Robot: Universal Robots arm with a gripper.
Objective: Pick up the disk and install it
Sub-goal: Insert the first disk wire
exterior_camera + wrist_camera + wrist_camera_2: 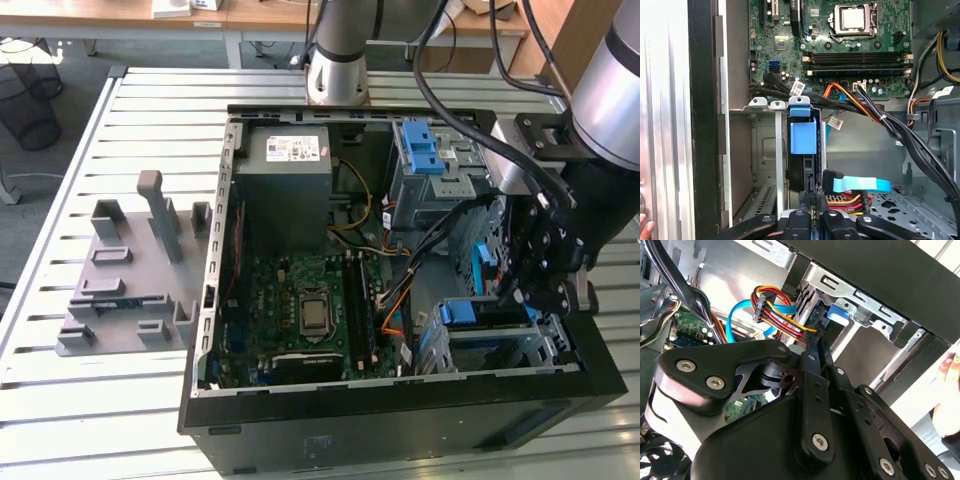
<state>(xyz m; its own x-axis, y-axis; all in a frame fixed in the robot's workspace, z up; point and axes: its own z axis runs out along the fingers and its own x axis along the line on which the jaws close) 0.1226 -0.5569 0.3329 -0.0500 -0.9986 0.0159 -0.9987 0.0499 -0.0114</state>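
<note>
The disk (808, 172) stands edge-on in the drive bay at the case's front corner, its blue plastic rail tab (803, 136) facing the first wrist view. In the exterior view the disk (478, 313) shows as blue rails inside the grey bay on the exterior view's right. My gripper (810, 207) reaches down onto the disk's near end, with the fingers drawn close together on its thin edge. In the second wrist view the gripper (817, 342) meets the blue tab (839, 315) just beside the bay's metal frame.
Red, yellow and orange power wires (777, 315) and a blue flat cable (860, 185) lie right beside the fingers. Black cable bundles (905, 135) cross above the motherboard (300, 300). A second blue-latched bay (425, 155) stands upright further back. A person's hand (950, 390) is outside the case wall.
</note>
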